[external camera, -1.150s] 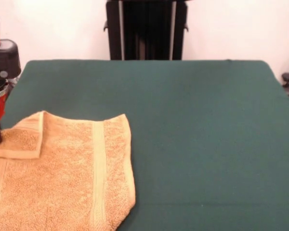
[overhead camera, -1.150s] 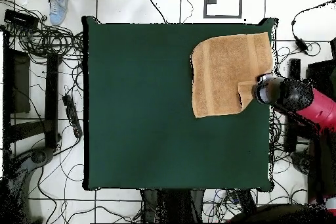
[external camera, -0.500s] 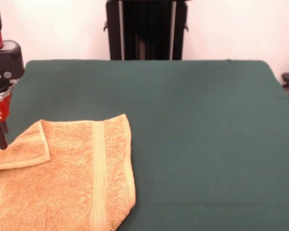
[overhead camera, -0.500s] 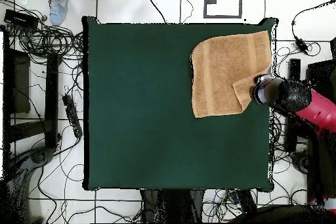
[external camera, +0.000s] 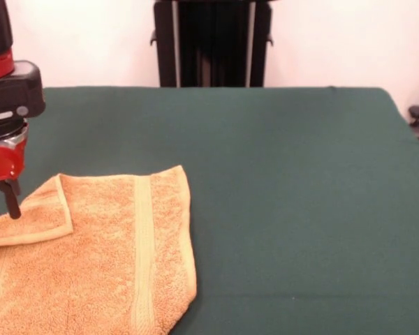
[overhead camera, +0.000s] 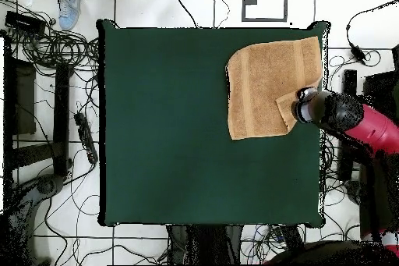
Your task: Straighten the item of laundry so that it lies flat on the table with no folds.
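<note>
Towel (external camera: pixel 105 258): lies on the counter (external camera: pixel 286 195), at the front view's lower left, near the counter's corner. One corner of the towel is folded over onto the towel itself. End effector (external camera: pixel 12 202): above that folded corner, at the towel's left side. Rest of counter: to the towel's right and behind it.

Orange-tan terry towel (external camera: pixel 98 258) w/ a paler woven ribbed band running across its nap, on a dark green cloth tabletop (external camera: pixel 286 195). One towel corner, folded over, shows the same orange-tan w/ a lighter hem. Red-and-black arm (overhead camera: pixel 354 118) above it: black housing, red collar, dark claw (external camera: pixel 12 202) tip. White wall behind, black stand at centre. Overhead: white tiled floor (overhead camera: pixel 156 4) w/ dark grout lines, black cables, a light blue shoe (overhead camera: pixel 70 5).
</note>
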`<action>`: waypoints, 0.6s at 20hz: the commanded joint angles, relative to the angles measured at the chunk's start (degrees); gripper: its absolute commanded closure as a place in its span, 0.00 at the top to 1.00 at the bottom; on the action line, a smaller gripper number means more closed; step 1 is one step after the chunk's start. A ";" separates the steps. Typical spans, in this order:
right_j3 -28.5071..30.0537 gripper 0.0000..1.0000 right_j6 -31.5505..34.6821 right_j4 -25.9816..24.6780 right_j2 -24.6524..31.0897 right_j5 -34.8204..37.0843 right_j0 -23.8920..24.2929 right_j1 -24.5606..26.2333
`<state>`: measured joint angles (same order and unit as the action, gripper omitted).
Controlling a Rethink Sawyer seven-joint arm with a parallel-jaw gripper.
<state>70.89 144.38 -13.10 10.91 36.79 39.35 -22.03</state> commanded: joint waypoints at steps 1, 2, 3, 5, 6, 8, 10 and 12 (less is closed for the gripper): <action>6.03 1.00 -5.17 -0.31 7.05 -0.53 -5.28 2.36; 6.18 1.00 -4.35 -0.09 6.95 -1.08 -5.61 2.43; 6.28 1.00 -3.74 0.08 6.89 -1.57 -5.87 2.51; 6.38 1.00 -2.75 0.45 6.83 -2.37 -6.29 2.77; 6.38 1.00 -2.38 0.64 6.83 -2.67 -6.45 2.96; 6.30 1.00 -2.11 0.95 7.11 -3.45 -6.46 3.62; 6.19 1.00 -1.78 1.13 7.26 -4.44 -6.51 4.31; 6.26 1.00 -1.45 1.26 7.43 -5.34 -6.52 4.89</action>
<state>70.95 144.38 -13.22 11.27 35.43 35.70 -21.13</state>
